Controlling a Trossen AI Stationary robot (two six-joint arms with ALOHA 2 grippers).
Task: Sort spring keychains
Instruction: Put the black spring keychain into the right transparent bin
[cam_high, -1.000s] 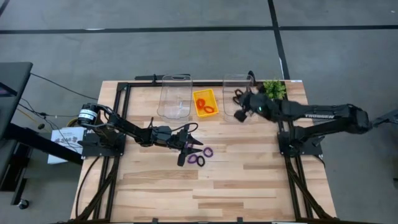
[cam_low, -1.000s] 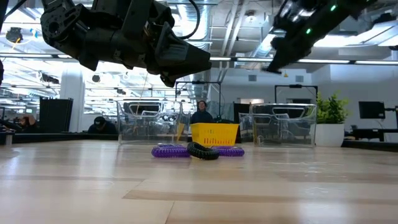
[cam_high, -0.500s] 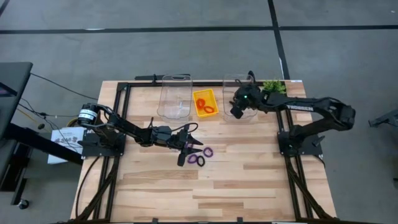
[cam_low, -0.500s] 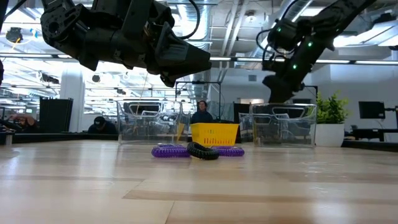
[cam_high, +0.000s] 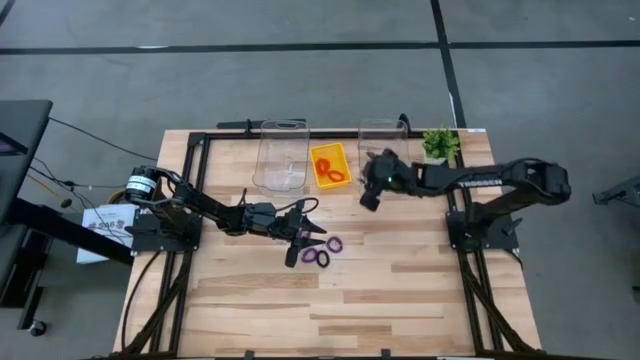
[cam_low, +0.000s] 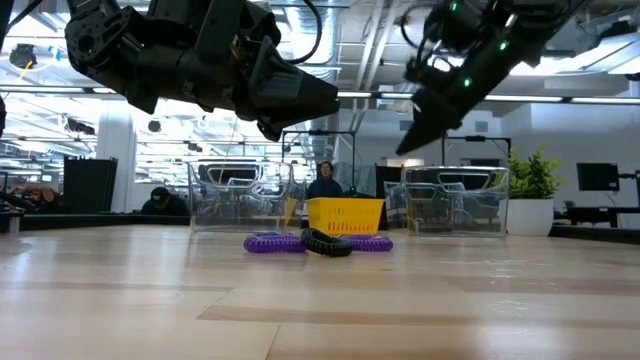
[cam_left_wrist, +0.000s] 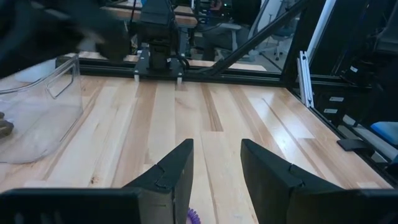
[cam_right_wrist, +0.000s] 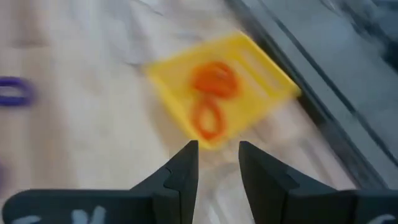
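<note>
Three purple spring keychains (cam_high: 334, 243) (cam_high: 320, 258) and a black one (cam_high: 309, 256) lie on the wooden table near its middle; most also show in the low view (cam_low: 327, 243). Orange-red keychains (cam_high: 326, 163) lie in the yellow tray (cam_high: 343, 152), and also show in the right wrist view (cam_right_wrist: 211, 81). My left gripper (cam_high: 312, 233) hovers open just left of the purple ones, empty (cam_left_wrist: 216, 162). My right gripper (cam_high: 367, 197) is open and empty (cam_right_wrist: 217, 162), in the air between the tray and the right clear bin (cam_high: 385, 145).
A left clear bin (cam_high: 281, 157) stands left of the tray at the table's far side. A small green plant (cam_high: 438, 143) stands at the far right. A black frame borders the table's far edge. People sit in the room behind (cam_low: 322, 180).
My right gripper has dipped over the right clear bin, then gone a little toward the table's left and near side, to beside the yellow tray. The keychains on the table have stayed in place.
</note>
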